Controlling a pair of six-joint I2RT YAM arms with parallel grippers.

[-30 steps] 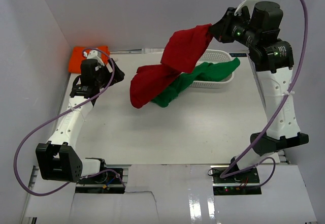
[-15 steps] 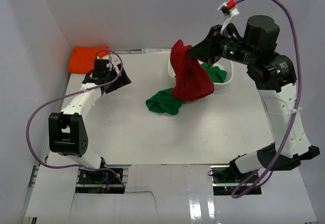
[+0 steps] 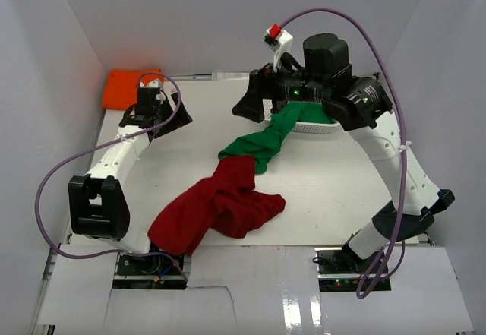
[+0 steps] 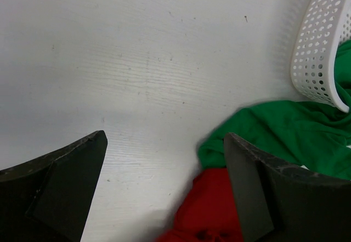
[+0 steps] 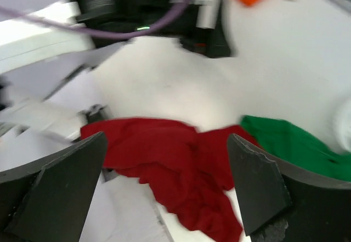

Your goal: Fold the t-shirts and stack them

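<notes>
Dark red t-shirt (image 3: 216, 210) crumpled, well apart from right gripper (image 3: 243, 109) (jaws spread)

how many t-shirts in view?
3: dark red t-shirt crumpled at the near edge; green t-shirt trailing out of the white basket; orange t-shirt in the far left corner. Basket may hide more.

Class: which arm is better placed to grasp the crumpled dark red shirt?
Probably right: right gripper is open with the dark red shirt framed between its fingers; left gripper sees only its edge.
</notes>
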